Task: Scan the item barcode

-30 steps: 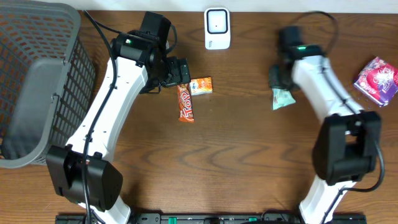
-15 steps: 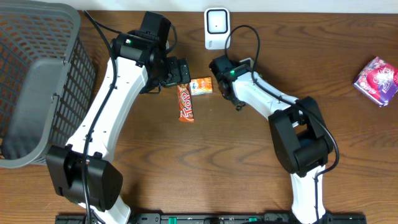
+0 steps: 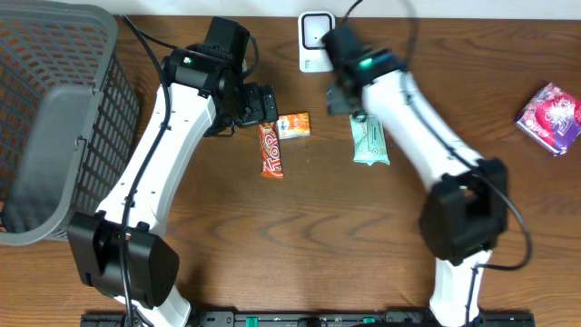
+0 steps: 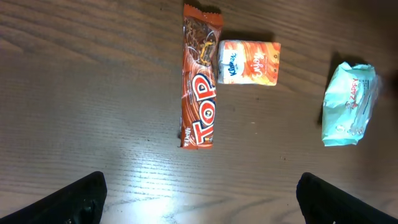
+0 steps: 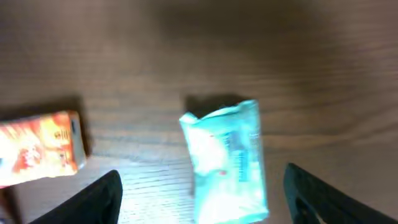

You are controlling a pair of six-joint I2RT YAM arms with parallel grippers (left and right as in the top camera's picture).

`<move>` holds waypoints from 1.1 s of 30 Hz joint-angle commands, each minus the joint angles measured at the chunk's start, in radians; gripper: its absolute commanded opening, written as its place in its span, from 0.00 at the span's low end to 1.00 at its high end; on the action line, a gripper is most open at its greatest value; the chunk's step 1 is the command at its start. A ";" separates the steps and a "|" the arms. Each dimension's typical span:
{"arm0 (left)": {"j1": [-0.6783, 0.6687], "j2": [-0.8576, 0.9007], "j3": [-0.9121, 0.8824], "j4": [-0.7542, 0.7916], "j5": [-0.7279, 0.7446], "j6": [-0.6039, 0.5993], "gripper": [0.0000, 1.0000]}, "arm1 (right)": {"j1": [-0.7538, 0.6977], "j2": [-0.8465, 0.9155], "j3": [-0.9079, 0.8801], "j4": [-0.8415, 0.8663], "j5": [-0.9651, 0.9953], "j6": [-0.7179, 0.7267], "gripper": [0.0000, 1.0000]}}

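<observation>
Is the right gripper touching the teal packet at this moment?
Apart. In the right wrist view the right gripper has its jaws open, and bare table shows between the teal packet and each of the fingers.

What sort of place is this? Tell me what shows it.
Probably a mock shop checkout: a white scanner at the back, packaged goods like the Top bar, and a grey basket.

A pale wall strip (image 3: 526, 7) borders the dark wooden table (image 3: 300, 236).
</observation>
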 commanded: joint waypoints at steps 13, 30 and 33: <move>0.002 0.008 -0.007 -0.002 -0.013 0.017 0.98 | -0.372 -0.007 -0.406 0.274 -0.750 -0.175 0.77; 0.002 0.008 -0.007 -0.002 -0.013 0.017 0.98 | -0.384 -0.007 -0.727 0.652 -0.917 -0.083 0.01; 0.002 0.008 -0.007 -0.002 -0.013 0.017 0.98 | -0.384 -0.009 -0.691 0.653 -0.977 -0.038 0.01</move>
